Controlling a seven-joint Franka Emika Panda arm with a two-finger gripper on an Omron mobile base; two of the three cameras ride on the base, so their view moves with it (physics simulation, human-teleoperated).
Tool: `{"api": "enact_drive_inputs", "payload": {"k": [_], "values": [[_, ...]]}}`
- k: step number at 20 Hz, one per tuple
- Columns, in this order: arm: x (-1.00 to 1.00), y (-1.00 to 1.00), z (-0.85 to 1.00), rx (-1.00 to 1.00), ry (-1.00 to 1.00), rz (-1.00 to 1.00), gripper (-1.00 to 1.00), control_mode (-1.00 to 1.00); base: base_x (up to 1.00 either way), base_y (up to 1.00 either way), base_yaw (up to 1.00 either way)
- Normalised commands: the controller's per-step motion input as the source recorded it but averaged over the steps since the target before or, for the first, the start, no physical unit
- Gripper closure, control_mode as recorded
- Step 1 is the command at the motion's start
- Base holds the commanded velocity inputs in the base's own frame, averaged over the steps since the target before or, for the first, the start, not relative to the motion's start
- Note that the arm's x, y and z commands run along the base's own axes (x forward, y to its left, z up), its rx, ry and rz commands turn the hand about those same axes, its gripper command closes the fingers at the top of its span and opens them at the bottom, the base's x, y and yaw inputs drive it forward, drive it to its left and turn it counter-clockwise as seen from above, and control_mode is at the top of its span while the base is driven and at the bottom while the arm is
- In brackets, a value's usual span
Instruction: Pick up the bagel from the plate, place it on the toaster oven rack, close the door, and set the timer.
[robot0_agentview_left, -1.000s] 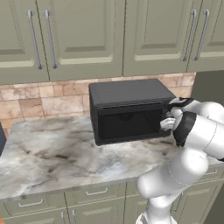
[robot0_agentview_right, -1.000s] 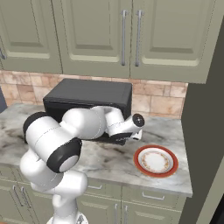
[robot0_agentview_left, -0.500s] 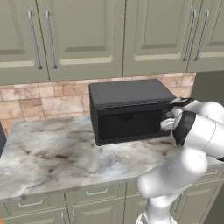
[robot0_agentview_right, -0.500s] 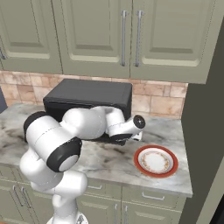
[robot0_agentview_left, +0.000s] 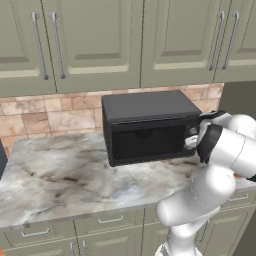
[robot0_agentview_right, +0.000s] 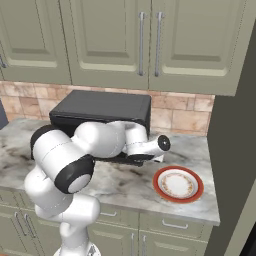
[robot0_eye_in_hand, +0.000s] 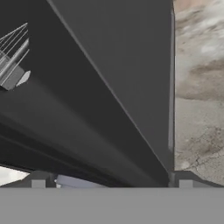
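The black toaster oven (robot0_agentview_left: 147, 125) stands on the counter against the tiled wall. Its door (robot0_agentview_left: 149, 141), dark glass in a dark frame, looks upright against the front in the left base view. My gripper (robot0_agentview_left: 192, 142) is at the oven's right front corner, close to the door, and it is open with nothing between the fingertips (robot0_eye_in_hand: 38, 183). In the hand view the door's dark surface (robot0_eye_in_hand: 109, 87) is very close, and a bit of the toaster oven rack (robot0_eye_in_hand: 13, 48) shows at the upper left. The plate (robot0_agentview_right: 160, 186) lies bare to the right. The bagel is hidden.
My arm (robot0_agentview_right: 100, 142) crosses in front of the oven in the right base view. Upper cabinets (robot0_agentview_left: 125, 40) hang above the oven. The marble counter (robot0_agentview_left: 55, 170) stretches left of it. A dark tall wall (robot0_agentview_right: 235, 165) bounds the counter on the right.
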Motion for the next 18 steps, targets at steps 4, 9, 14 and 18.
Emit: {"api": "enact_drive_inputs", "payload": {"k": [4, 9, 14, 18], "values": [[0.19, -0.63, 0.00, 0.18, 0.07, 0.12, 1.00, -1.00, 0.00, 0.00, 0.00], [0.15, -0.74, -0.09, 0.16, 0.09, 0.13, 1.00, -1.00, 0.00, 0.00, 0.00], [0.07, -0.79, -0.19, 0.12, 0.09, 0.15, 1.00, -1.00, 0.00, 0.00, 0.00], [0.01, -0.85, -0.30, 0.11, 0.09, 0.17, 1.00, -1.00, 0.00, 0.00, 0.00]]}}
